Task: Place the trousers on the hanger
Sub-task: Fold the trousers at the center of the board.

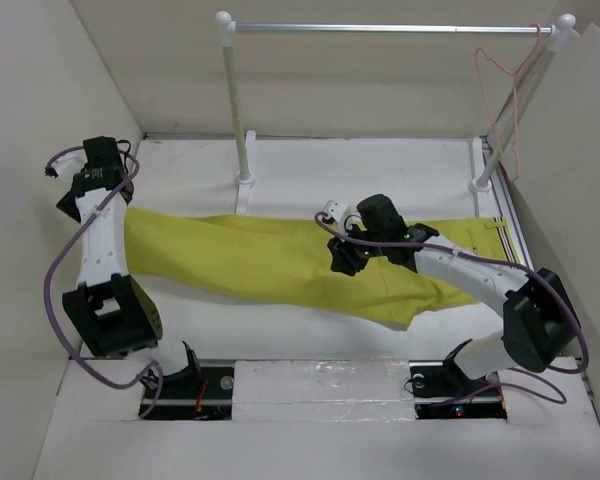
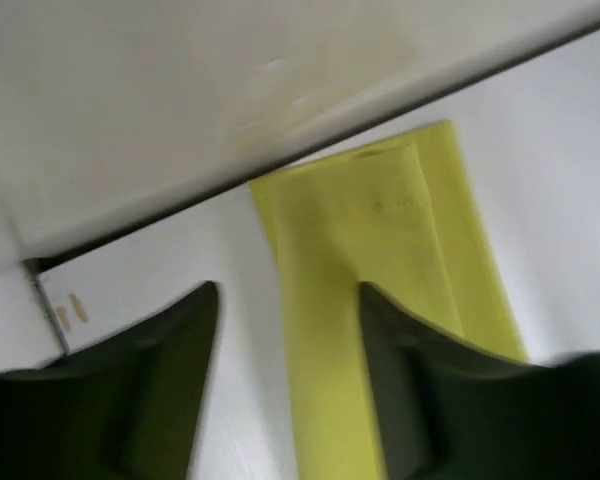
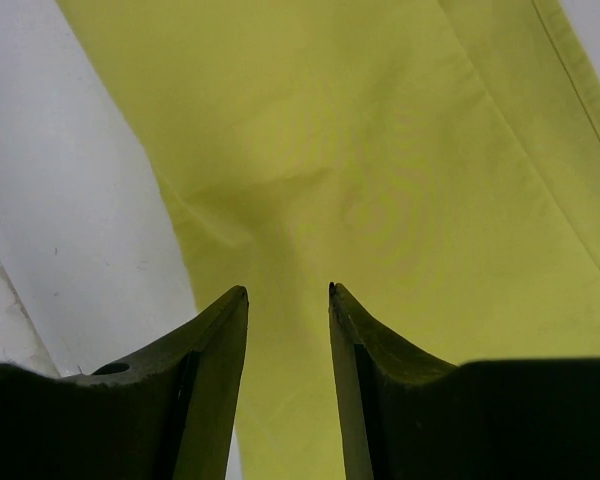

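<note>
The yellow trousers [image 1: 260, 262] lie flat across the table, leg ends at the left and waistband at the right. The pale pink hanger [image 1: 507, 100] hangs from the right end of the silver rail. My left gripper [image 1: 100, 178] is open and empty above the leg ends; in the left wrist view the gripper [image 2: 288, 290] hovers over the edge of the trousers [image 2: 380, 240]. My right gripper [image 1: 344, 258] is open over the middle of the trousers; in the right wrist view the gripper [image 3: 288, 290] points down at the cloth [image 3: 380, 150] and holds nothing.
A stand with white posts and a silver rail [image 1: 380, 28] spans the back of the table. White walls [image 1: 40, 120] close in the left, right and back. A bare strip of table [image 1: 310, 335] runs between the trousers and the arm bases.
</note>
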Available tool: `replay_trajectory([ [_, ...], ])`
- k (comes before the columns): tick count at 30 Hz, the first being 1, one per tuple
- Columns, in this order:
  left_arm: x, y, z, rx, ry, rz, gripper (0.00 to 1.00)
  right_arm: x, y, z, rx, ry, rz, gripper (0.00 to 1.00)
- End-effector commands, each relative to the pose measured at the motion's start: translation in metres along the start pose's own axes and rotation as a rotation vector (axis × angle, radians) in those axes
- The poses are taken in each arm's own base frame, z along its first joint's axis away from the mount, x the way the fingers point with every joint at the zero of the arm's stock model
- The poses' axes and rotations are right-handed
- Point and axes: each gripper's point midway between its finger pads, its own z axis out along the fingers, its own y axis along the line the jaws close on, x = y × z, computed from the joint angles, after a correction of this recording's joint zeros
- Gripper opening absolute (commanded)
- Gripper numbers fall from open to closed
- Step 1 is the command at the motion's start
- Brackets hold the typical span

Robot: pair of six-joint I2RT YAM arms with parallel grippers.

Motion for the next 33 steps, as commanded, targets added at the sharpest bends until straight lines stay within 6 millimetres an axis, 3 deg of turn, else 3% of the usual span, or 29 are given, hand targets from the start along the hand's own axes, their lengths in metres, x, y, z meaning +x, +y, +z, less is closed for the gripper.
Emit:
replay_trajectory([
  [1, 0.042, 0.031, 0.034, -0.208, 0.123, 0.158, 0.60, -0.017, -0.005, 0.001, -0.008, -0.063, -0.056, 0.44],
  [2, 0.044, 0.033, 0.039, -0.221, 0.129, 0.152, 0.73, -0.020, -0.010, -0.001, -0.001, -0.065, -0.055, 0.44],
  [3, 0.044, 0.033, 0.043, -0.224, 0.133, 0.142, 0.77, -0.018, -0.009, -0.001, -0.003, -0.055, -0.056, 0.45],
  [8, 0.027, 0.026, 0.054, -0.244, 0.108, 0.087, 0.81, -0.027, -0.017, -0.011, 0.040, -0.046, -0.091, 0.45],
  [10, 0.023, 0.016, 0.056, -0.207, 0.104, 0.066, 0.80, -0.034, -0.020, -0.015, 0.053, -0.064, -0.092, 0.31],
  [12, 0.027, -0.001, 0.051, -0.157, 0.089, 0.106, 0.76, -0.050, -0.020, -0.011, 0.038, -0.123, -0.113, 0.00],
  [13, 0.026, -0.009, 0.051, -0.146, 0.065, 0.122, 0.74, -0.051, -0.021, -0.002, 0.016, -0.123, -0.115, 0.00],
  [16, 0.035, -0.034, 0.045, -0.126, 0.045, 0.202, 0.60, -0.062, -0.018, 0.032, -0.070, -0.088, -0.181, 0.00],
  [17, 0.041, -0.043, 0.047, -0.126, 0.050, 0.231, 0.42, -0.063, -0.020, 0.040, -0.087, -0.067, -0.185, 0.00],
  [18, 0.041, -0.051, 0.044, -0.116, 0.039, 0.257, 0.33, -0.067, -0.017, 0.048, -0.112, -0.059, -0.198, 0.00],
  [19, 0.043, -0.064, 0.037, -0.094, 0.021, 0.290, 0.27, -0.086, -0.021, 0.052, -0.113, -0.092, -0.220, 0.00],
  [20, 0.045, -0.074, 0.036, -0.074, 0.018, 0.309, 0.16, -0.080, -0.022, 0.071, -0.149, -0.074, -0.209, 0.00],
  [21, 0.048, -0.080, 0.039, -0.053, 0.031, 0.326, 0.12, -0.086, -0.023, 0.078, -0.167, -0.084, -0.211, 0.00],
  [23, 0.074, -0.101, 0.046, 0.025, 0.121, 0.375, 0.03, -0.096, -0.029, 0.100, -0.213, -0.070, -0.239, 0.08],
  [24, 0.082, -0.104, 0.050, 0.034, 0.145, 0.382, 0.01, -0.096, -0.026, 0.107, -0.230, -0.052, -0.242, 0.24],
  [25, 0.093, -0.116, 0.052, 0.093, 0.187, 0.405, 0.01, -0.096, -0.030, 0.114, -0.228, -0.041, -0.253, 0.30],
  [26, 0.109, -0.121, 0.061, 0.101, 0.233, 0.428, 0.02, -0.110, -0.035, 0.117, -0.222, -0.059, -0.268, 0.36],
  [27, 0.116, -0.123, 0.064, 0.118, 0.276, 0.420, 0.04, -0.098, -0.038, 0.132, -0.237, -0.020, -0.248, 0.44],
  [30, 0.134, -0.132, 0.070, 0.148, 0.339, 0.443, 0.26, -0.097, -0.046, 0.146, -0.255, -0.006, -0.239, 0.49],
  [33, 0.144, -0.135, 0.071, 0.186, 0.368, 0.472, 0.31, -0.100, -0.055, 0.150, -0.251, -0.008, -0.227, 0.49],
])
